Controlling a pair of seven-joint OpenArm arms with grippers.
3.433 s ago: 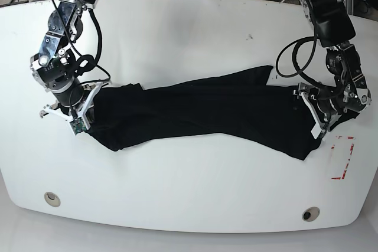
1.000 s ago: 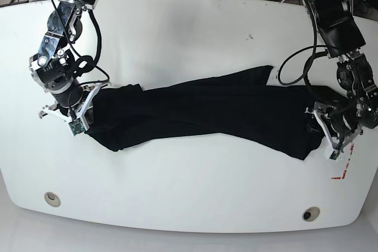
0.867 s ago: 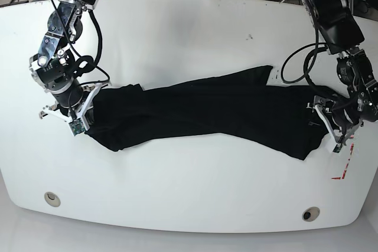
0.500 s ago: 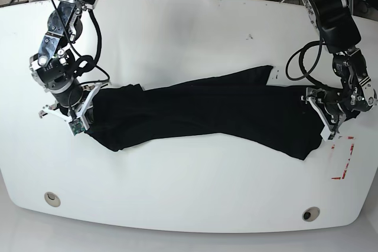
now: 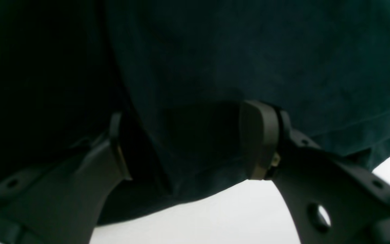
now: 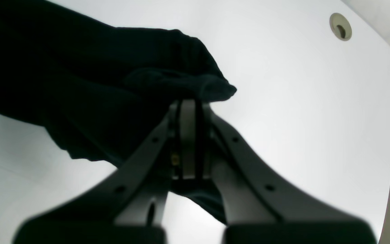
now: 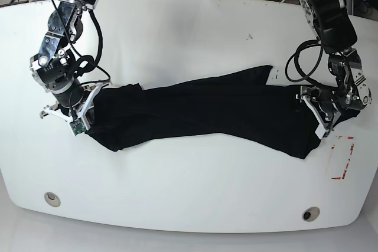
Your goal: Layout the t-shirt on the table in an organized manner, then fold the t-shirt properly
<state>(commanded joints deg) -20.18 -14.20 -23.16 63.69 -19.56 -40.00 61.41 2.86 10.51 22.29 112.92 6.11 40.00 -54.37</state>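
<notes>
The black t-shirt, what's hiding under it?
Under the t-shirt only the white table shows, poking out all around it. Whatever lies beneath the cloth is covered. The right gripper pinches one end; the left gripper straddles the other end, open.

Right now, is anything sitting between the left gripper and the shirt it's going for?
Nothing visible. In the left wrist view the left gripper is open with black shirt fabric directly between its fingers; only bare white table shows below the hem. The right gripper is shut on the shirt's other end.
</notes>
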